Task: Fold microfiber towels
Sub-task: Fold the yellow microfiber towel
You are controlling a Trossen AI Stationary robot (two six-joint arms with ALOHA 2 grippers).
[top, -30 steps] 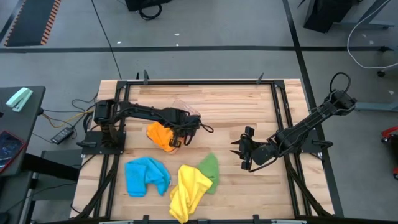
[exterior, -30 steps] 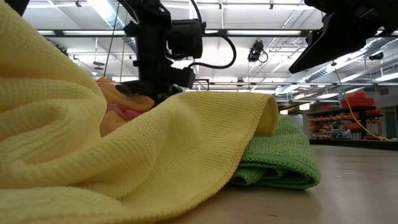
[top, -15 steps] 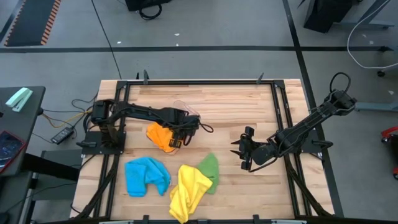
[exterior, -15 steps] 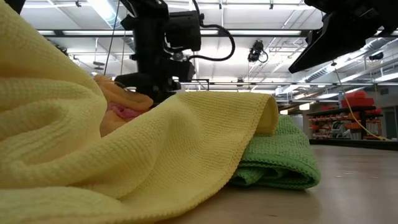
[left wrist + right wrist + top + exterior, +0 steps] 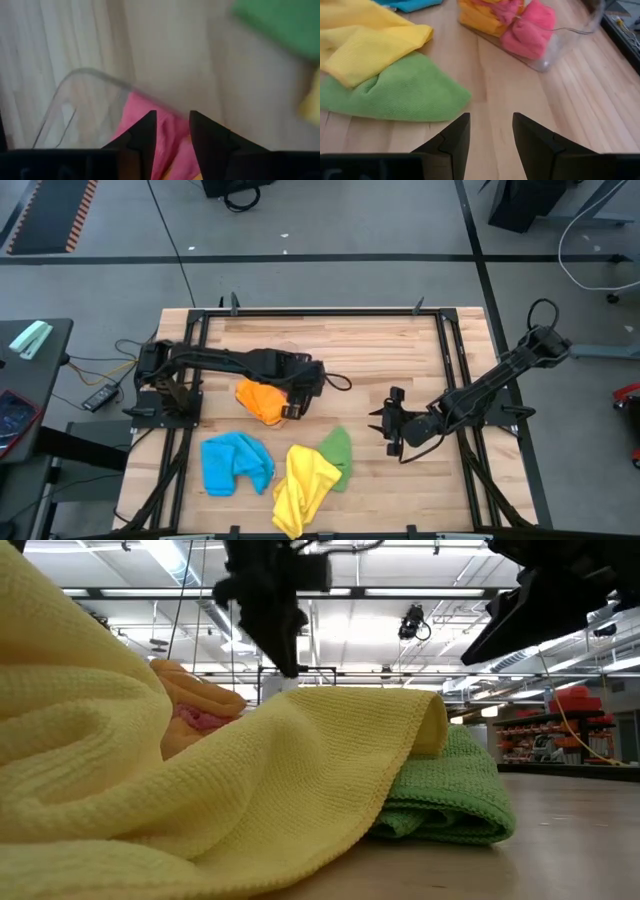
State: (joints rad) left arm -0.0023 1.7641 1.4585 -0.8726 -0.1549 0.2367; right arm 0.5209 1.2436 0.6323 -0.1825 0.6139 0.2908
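From above, the left end effector (image 5: 291,406) hangs over the near edge of the orange towel (image 5: 258,400) on the wooden worktop (image 5: 380,345); the blue towel (image 5: 234,463), yellow towel (image 5: 300,485) and green towel (image 5: 338,455) lie nearer the front edge, below and beside it. The right end effector (image 5: 389,427) waits well to the right of the green towel, over bare wood. At table height, the yellow cloth fills the foreground, draped over the green one, with orange and pink folds behind, under the left arm. The left wrist camera shows its fingers (image 5: 145,137) slightly apart and empty (nothing between them), just above the pink towel (image 5: 167,135) inside a clear plastic tub (image 5: 80,107). The right wrist camera shows its fingers parted, holding nothing, with the green towel just ahead.
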